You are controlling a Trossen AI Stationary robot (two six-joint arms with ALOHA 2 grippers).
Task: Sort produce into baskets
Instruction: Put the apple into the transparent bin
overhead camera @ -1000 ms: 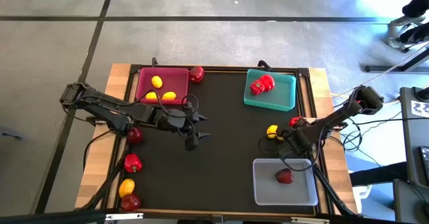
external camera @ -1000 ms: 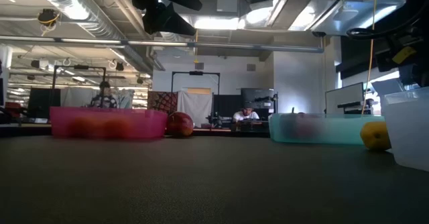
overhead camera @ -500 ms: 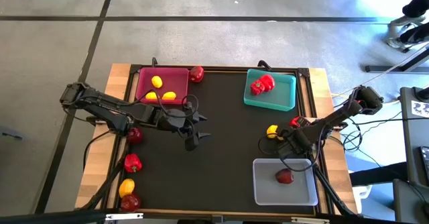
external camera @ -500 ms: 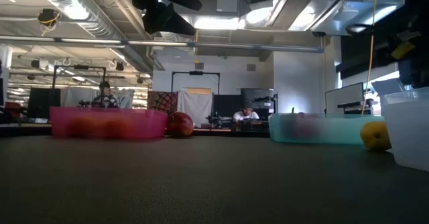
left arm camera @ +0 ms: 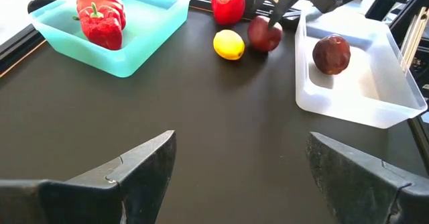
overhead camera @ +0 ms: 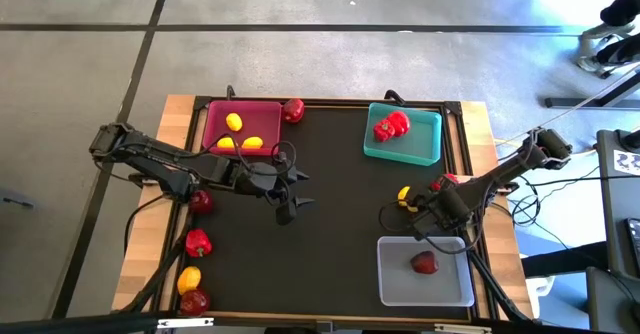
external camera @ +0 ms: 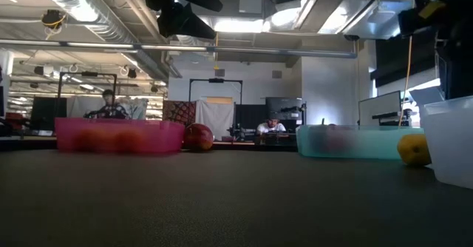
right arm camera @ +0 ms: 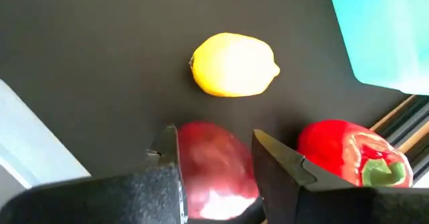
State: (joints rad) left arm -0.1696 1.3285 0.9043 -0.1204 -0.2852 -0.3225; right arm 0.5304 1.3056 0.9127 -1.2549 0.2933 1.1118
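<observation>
Since a second ago the right pincer (right arm camera: 216, 174) has shifted slightly toward the lemon (overhead camera: 404, 194) on the bench (overhead camera: 330, 214); its fingers are closed round a dark red apple (right arm camera: 214, 167), with a red pepper (right arm camera: 355, 150) just beside it. The left pincer (overhead camera: 291, 189) has not moved, hanging wide open and empty over the middle of the bench. The pink basket (overhead camera: 240, 114) holds three lemons; another apple (overhead camera: 293, 110) lies just outside its corner. The teal basket (overhead camera: 425, 139) holds red peppers (overhead camera: 391, 125). The clear basket (overhead camera: 445, 284) holds one apple (overhead camera: 424, 264). More produce lies on the black mat along its left edge.
</observation>
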